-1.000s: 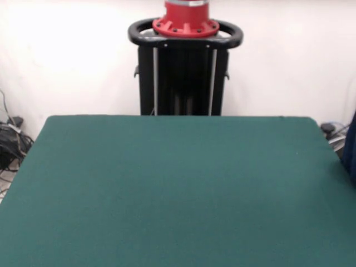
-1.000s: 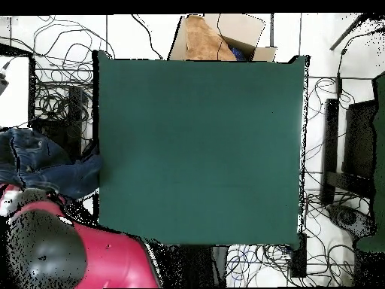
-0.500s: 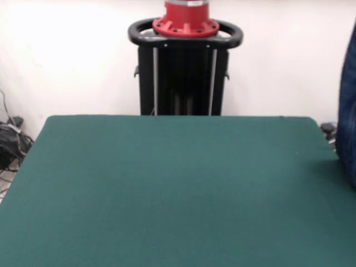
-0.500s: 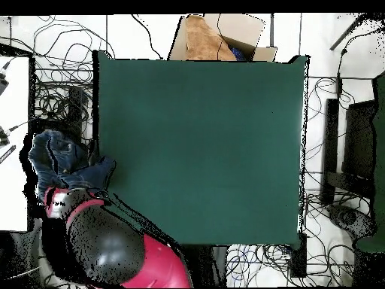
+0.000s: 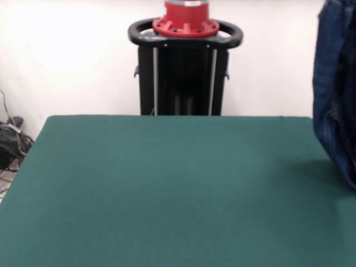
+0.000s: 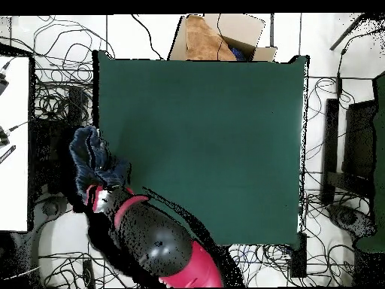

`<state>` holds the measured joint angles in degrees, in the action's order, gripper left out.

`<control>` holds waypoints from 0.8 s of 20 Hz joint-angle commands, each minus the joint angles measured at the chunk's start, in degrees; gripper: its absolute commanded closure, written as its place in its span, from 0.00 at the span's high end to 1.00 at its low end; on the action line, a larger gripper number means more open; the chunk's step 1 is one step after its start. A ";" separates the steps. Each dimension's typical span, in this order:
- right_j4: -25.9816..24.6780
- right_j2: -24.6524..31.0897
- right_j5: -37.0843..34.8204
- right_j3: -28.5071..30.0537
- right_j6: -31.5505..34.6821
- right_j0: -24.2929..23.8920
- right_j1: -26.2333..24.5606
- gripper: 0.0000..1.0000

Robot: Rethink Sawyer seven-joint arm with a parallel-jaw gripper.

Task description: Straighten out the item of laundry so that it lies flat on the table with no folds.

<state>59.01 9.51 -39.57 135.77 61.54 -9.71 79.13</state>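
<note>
While nothing is lying on the table point(image 5: 167, 194) yet, the task is barely getting started: the jeans point(image 5: 336, 89) are hanging bunched in the air at the right edge of the front view, over the table's side edge, not touching the felt as far as it shows. Overhead, the arm point(image 6: 154, 241) is carrying the jeans point(image 6: 94, 158) at the table's left edge; the gripper itself is closed, holding them. Laying down and flattening are all remaining. Beyond the table, a cardboard box point(image 6: 218, 38) is sitting open, contents unclear.
</note>
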 commanded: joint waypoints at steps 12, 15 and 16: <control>-6.13 0.94 -9.02 3.62 -21.81 -15.06 -8.22 0.00; -7.19 2.03 -8.93 3.33 -25.07 -18.13 -10.72 0.00; -7.42 2.43 -8.43 3.25 -25.94 -18.93 -11.59 0.00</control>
<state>52.88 9.77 -43.29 136.23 54.88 -24.09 73.22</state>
